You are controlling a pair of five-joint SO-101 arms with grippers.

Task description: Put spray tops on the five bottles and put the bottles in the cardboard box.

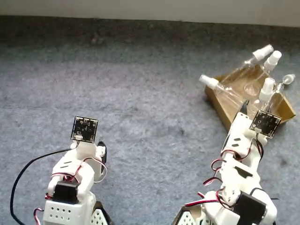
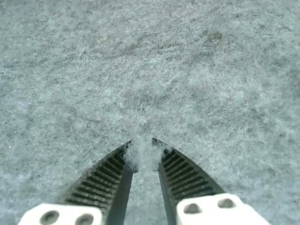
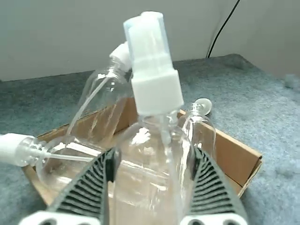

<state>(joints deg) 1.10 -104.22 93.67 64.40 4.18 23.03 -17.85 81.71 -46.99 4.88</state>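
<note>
Soft, even light lies on the grey carpet (image 1: 154, 108), with barely any shadow around the left gripper (image 2: 142, 143) and a darker band far beyond both arms. White glare streaks the clear bottle (image 3: 150, 187) inside the right gripper (image 3: 153, 157) and the other bottles (image 3: 101, 108) just behind it.

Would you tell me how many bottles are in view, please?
5, all in the cardboard box: bottle one and bottle two lean over its far rim, bottle three lies at its left, bottle four at its right, bottle five stands between the fingers of the right gripper. None looks hidden.
</note>
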